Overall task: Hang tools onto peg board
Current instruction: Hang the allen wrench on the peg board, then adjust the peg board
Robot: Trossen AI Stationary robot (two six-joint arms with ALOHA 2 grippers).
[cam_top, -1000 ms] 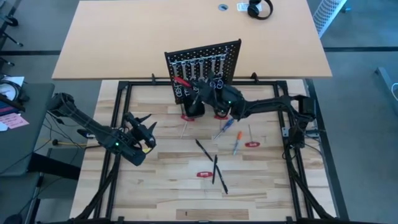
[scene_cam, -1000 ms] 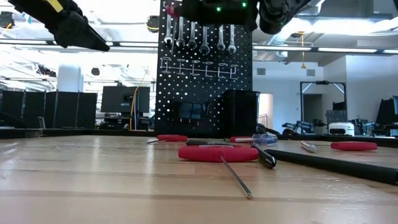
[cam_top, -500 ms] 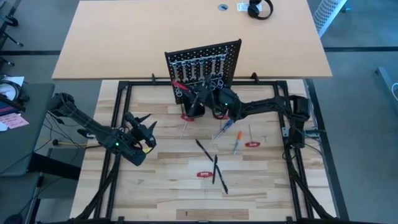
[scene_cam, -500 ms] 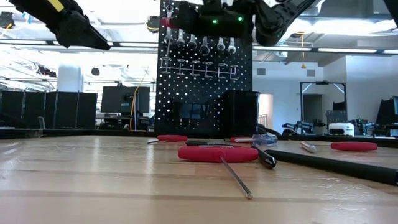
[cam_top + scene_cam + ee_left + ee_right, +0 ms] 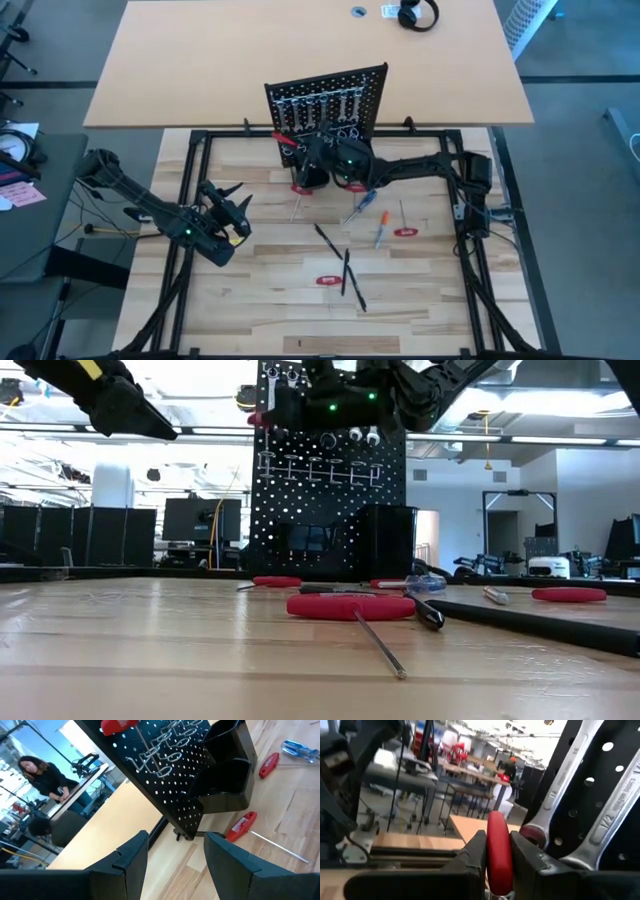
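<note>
The peg board (image 5: pixel 328 105) stands upright at the far edge of the counter (image 5: pixel 250 300), near the middle. Silver wrenches (image 5: pixel 572 795) hang in a row on its upper part, with a row of ring hooks (image 5: pixel 318 468) below them. Two black box holders (image 5: pixel 227 780) sit at its foot; their contents cannot be seen.

The right gripper (image 5: pixel 312 148) is raised against the front of the peg board, level with the wrenches. Its fingers (image 5: pixel 472 855) are clamped on a red-handled tool (image 5: pixel 498 852), held just beside the nearest wrench head. In the low view the arm covers part of the wrench row.

The left gripper (image 5: pixel 228 200) hangs above the counter toward its left edge, well apart from the peg board. Its fingers (image 5: pixel 132 857) are spread apart and hold nothing.

Loose tools lie on the counter in front of the peg board:
- a red-handled piece (image 5: pixel 242 826) with a thin shaft, near the board's foot;
- a blue-handled screwdriver (image 5: pixel 358 206) and an orange-handled screwdriver (image 5: pixel 380 230), toward the right;
- a red-handled piece (image 5: pixel 404 230) beside the orange one;
- thin black stick tools (image 5: pixel 345 270), crossed near the middle;
- a red handle (image 5: pixel 327 281) touching or just beside the black sticks.

A person (image 5: pixel 42 775) is at a desk in the room behind the peg board.
</note>
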